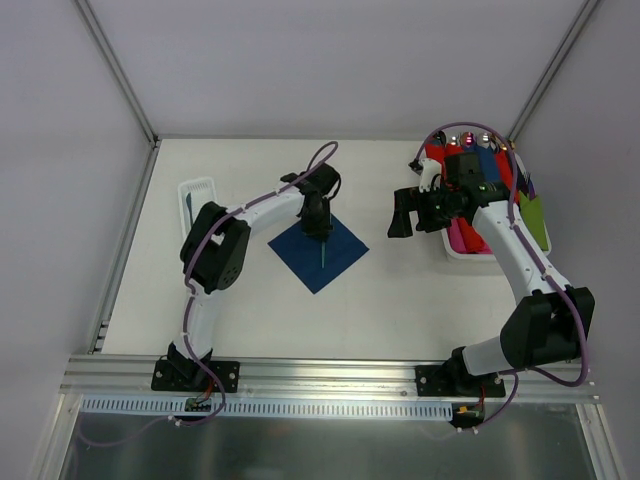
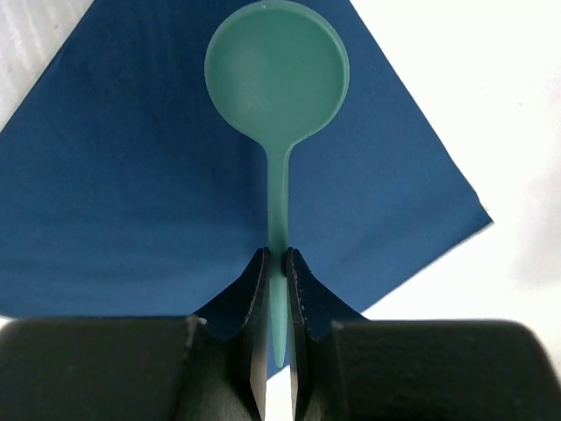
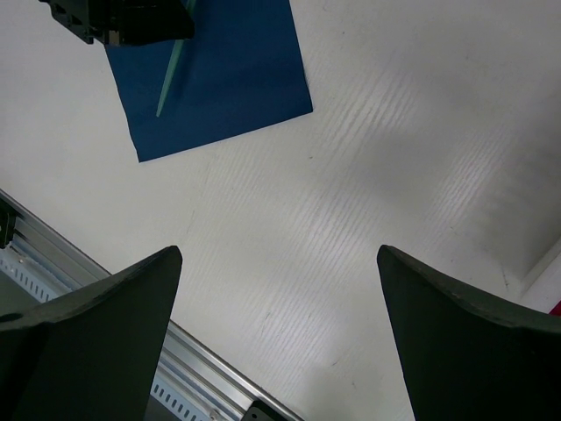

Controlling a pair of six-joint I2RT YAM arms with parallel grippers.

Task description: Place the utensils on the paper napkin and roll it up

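Note:
The paper napkin point(image 1: 318, 255) lies flat as a navy diamond in the middle of the table. My left gripper point(image 1: 318, 225) hangs over its far part, shut on the handle of a teal spoon point(image 2: 276, 74), one of the utensils. The spoon's round bowl points away from the gripper point(image 2: 279, 259) above the napkin point(image 2: 131, 193). My right gripper point(image 1: 405, 215) stands open and holds nothing, to the right of the napkin. In its wrist view the gripper point(image 3: 279, 263) is over bare table, with the napkin point(image 3: 219, 70) and spoon point(image 3: 168, 79) at the upper left.
A white bin point(image 1: 452, 252) at the back right holds several coloured rolled bundles. A small white tray point(image 1: 197, 188) at the back left holds a slim dark piece. The aluminium rail point(image 1: 330, 375) runs along the near edge.

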